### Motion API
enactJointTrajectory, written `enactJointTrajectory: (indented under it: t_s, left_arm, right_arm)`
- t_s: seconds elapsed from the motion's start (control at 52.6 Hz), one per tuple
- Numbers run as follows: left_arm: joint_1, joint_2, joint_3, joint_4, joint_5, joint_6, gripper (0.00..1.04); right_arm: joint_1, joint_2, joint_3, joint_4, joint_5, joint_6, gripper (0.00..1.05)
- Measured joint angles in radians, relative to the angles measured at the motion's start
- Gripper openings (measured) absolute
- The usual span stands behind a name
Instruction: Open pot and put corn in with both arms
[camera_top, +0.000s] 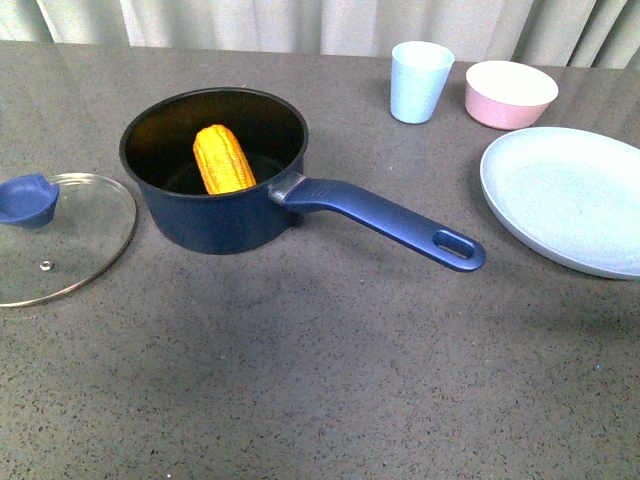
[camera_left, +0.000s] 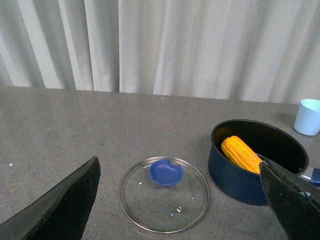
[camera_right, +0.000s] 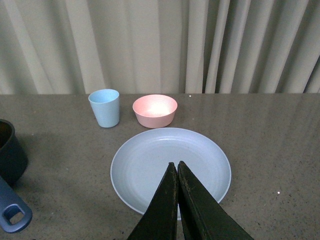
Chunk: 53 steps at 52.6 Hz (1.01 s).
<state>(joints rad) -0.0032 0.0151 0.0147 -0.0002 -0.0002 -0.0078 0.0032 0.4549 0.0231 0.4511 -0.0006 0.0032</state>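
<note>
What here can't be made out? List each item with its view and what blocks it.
- corn: lower end, front view, hidden behind the pot wall.
- lid: left part, front view, cut by the edge.
- plate: near rim, right wrist view, behind the shut right gripper.
- pot, right wrist view: mostly cut off.

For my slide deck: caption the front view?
Corn cob rests inside the open blue saucepan; glass lid lies beside it.

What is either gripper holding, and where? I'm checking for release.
Nothing: left gripper is open and empty, right gripper shut on nothing. The corn lies in the pot.
</note>
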Motion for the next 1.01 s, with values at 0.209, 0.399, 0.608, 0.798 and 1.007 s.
enactJointTrajectory:
  t_s: [0.209, 0.399, 0.608, 0.798, 1.007]
  left_arm:
    - [0.0, 0.0, 0.0, 0.0, 0.0, 0.0, 0.96]
    - [0.0, 0.0, 0.0, 0.0, 0.0, 0.0, 0.96]
    - [0.0, 0.0, 0.0, 0.0, 0.0, 0.0, 0.96]
    - [0.0, 0.0, 0.0, 0.0, 0.0, 0.0, 0.96]
    - [0.0, 0.0, 0.0, 0.0, 0.0, 0.0, 0.96]
  right_arm:
    - [0.0, -0.092, 0.0, -0.088, 0.0, 0.0, 0.02]
    - [0.0, -0.176, 0.0, -0.171, 0.0, 0.0, 0.02]
    - [0.0, -0.234, 0.0, -0.229, 0.0, 0.0, 0.02]
    - [0.0, -0.28, 0.0, -0.276, 0.0, 0.0, 0.02]
    - [0.0, -0.445, 0.0, -0.447, 0.0, 0.0, 0.02]
